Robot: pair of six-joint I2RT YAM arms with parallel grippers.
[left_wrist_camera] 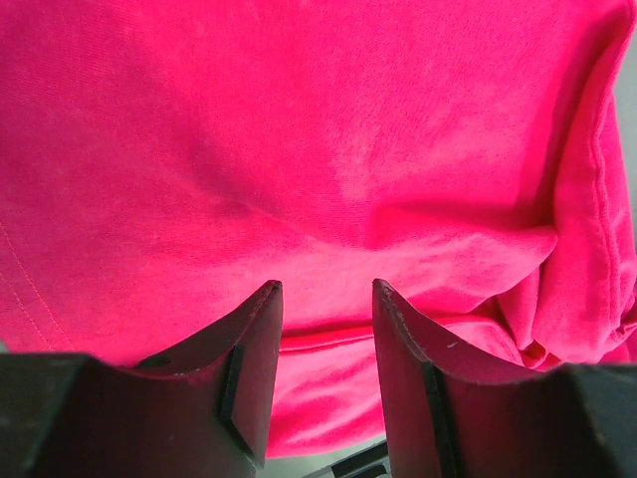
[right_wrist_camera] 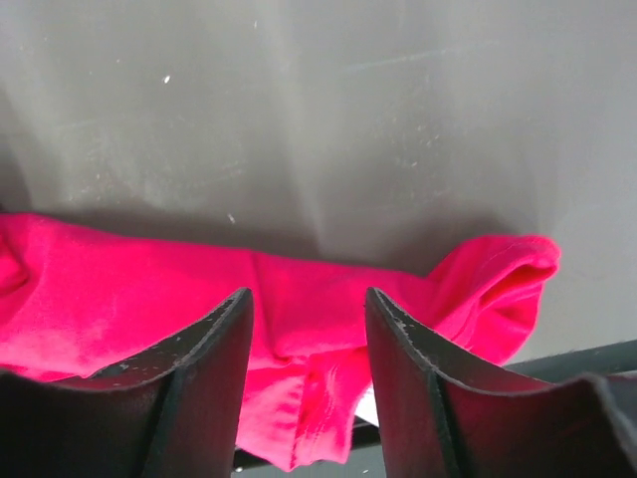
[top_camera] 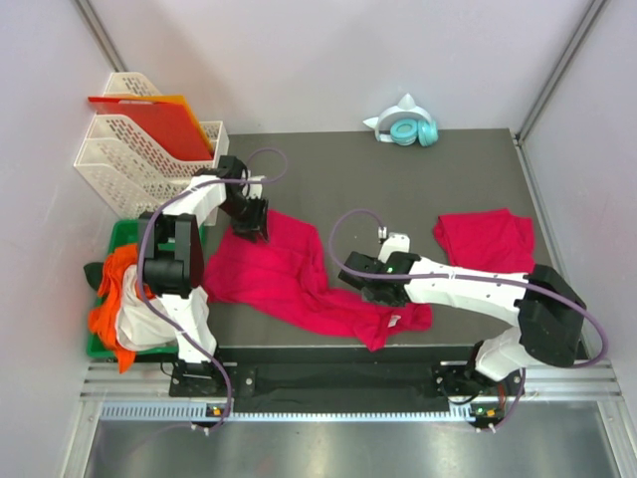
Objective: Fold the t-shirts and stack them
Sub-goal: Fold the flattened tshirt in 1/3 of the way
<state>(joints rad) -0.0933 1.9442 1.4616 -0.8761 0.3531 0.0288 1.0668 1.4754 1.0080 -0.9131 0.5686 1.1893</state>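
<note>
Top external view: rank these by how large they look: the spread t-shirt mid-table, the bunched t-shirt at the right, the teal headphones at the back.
1. spread t-shirt
2. bunched t-shirt
3. teal headphones, clearly the smallest

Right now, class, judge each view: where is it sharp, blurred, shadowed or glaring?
Top external: even light, sharp, spread t-shirt crisp. Left wrist: oversaturated pink fills the frame, fingers dark and soft. Right wrist: dull sheen on the table, shadow behind the shirt's edge.

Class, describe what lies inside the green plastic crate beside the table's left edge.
Crumpled orange cloth and white cloth fill the green plastic crate, spilling over its rim. The crate's floor and anything under the cloths are covered, so cannot be seen.
</note>
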